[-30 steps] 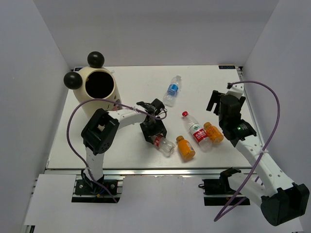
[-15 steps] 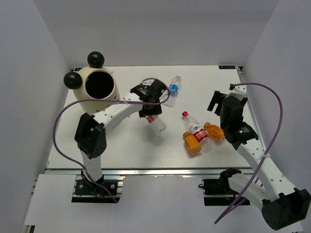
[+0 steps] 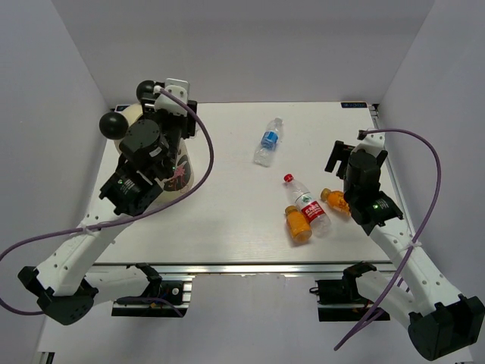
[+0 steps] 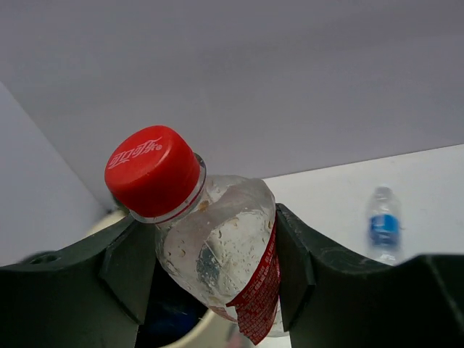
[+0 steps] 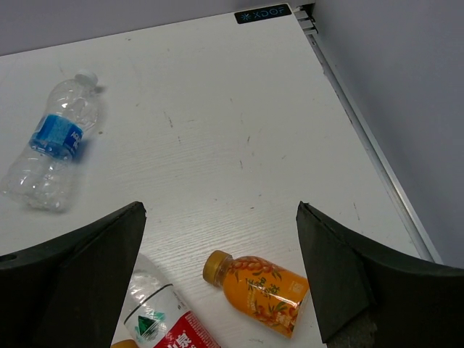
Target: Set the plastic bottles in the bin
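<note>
Red-capped clear bottle (image 4: 217, 254), light, thin-walled and likely slippery, clamped mid-body by left gripper (image 4: 212, 272) at frame centre; right gripper (image 5: 217, 246) stands spread, empty.

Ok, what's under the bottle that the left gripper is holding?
Under the red-capped bottle the wrist view shows the bin's cream rim and its dark opening. What lies inside cannot be seen, and from above the left arm covers the opening.

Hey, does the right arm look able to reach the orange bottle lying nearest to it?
Probably yes: the right tool is open well above that orange bottle, nothing covers it, and the red-label bottle lies off to one side.
</note>
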You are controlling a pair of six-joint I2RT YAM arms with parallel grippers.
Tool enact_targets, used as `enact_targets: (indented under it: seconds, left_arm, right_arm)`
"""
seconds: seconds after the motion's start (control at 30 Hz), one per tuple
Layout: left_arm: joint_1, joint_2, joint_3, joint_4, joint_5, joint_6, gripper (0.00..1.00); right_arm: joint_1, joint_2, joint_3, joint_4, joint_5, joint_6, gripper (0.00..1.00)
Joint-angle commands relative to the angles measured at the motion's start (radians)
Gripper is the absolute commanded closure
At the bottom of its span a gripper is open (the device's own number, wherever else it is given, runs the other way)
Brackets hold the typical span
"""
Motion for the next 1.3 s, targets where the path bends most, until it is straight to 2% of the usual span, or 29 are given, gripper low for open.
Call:
enact_targets:
  seconds: [0.0,0.07,0.17,0.23,0.33,0.53,0.57,0.6,0.63,0.67,0.73,0.77,0.93,1.0,1.03,1.07,1.1,1.2,1.23,1.27]
  left_arm:
    - [0.027,0.023,-0.085,0.095,-0.039,0.279,0.87]
    - [0.076,-0.011,-0.174,0.203,-0.032,0.359,0.83]
    - [0.148,-0.033,-0.265,0.334,-0.004,0.436,0.83]
    - [0.243,-0.025,-0.270,0.353,0.051,0.407,0.83]
    - [0.329,0.013,-0.257,0.351,0.097,0.379,0.83]
    - [0.355,0.082,-0.262,0.368,0.093,0.363,0.82]
    - [0.355,0.079,-0.263,0.356,0.099,0.350,0.79]
    - [0.355,0.070,-0.263,0.350,0.097,0.338,0.41]
    - [0.355,0.066,-0.263,0.343,0.091,0.308,0.22]
    - [0.355,0.063,-0.259,0.312,0.090,0.292,0.12]
    - [0.354,0.059,-0.239,0.244,0.115,0.252,0.03]
    - [0.355,0.062,-0.210,0.159,0.131,0.241,0.02]
    - [0.355,0.093,-0.116,0.020,0.148,0.122,0.02]
    - [0.354,0.108,-0.034,-0.058,0.177,0.076,0.02]
    - [0.354,0.134,0.003,-0.131,0.209,0.001,0.02]
    - [0.354,0.156,0.096,-0.178,0.235,-0.047,0.02]
    - [0.354,0.179,0.146,-0.221,0.276,-0.146,0.02]
    - [0.351,0.289,0.284,-0.342,0.534,-0.322,0.02]
    - [0.345,0.318,0.301,-0.353,0.653,-0.346,0.02]
    - [0.332,0.381,0.315,-0.347,0.707,-0.363,0.02]
  right_arm:
    - [-0.002,-0.010,0.006,0.053,0.048,-0.022,0.11]
    - [-0.004,-0.008,0.001,0.056,0.050,-0.028,0.11]
    - [-0.002,0.003,0.007,0.054,0.050,-0.033,0.11]
    - [-0.004,0.004,0.012,0.050,0.050,-0.039,0.11]
    - [-0.002,0.001,0.011,0.050,0.054,-0.046,0.11]
    - [-0.004,-0.010,-0.002,0.051,0.056,-0.045,0.11]
    - [-0.004,-0.014,-0.005,0.051,0.058,-0.043,0.11]
    - [-0.002,-0.017,-0.006,0.051,0.058,-0.043,0.11]
    - [-0.004,-0.019,-0.008,0.051,0.058,-0.045,0.11]
    - [-0.002,-0.026,-0.009,0.054,0.050,-0.048,0.11]
    - [-0.004,-0.030,-0.013,0.057,0.044,-0.056,0.11]
    - [-0.004,-0.033,-0.013,0.056,0.041,-0.054,0.11]
    - [-0.002,-0.039,-0.014,0.053,0.007,-0.065,0.11]
    - [-0.004,-0.036,-0.002,0.038,-0.054,-0.079,0.11]
    - [-0.002,-0.028,0.004,0.030,-0.077,-0.077,0.11]
    - [-0.004,-0.022,0.018,0.016,-0.109,-0.065,0.11]
    - [-0.002,-0.014,0.026,-0.013,-0.120,-0.065,0.11]
    - [-0.004,0.016,0.058,-0.044,-0.127,-0.065,0.11]
    - [-0.004,0.030,0.066,-0.062,-0.114,-0.063,0.11]
    - [-0.006,0.036,0.075,-0.073,-0.107,-0.054,0.11]
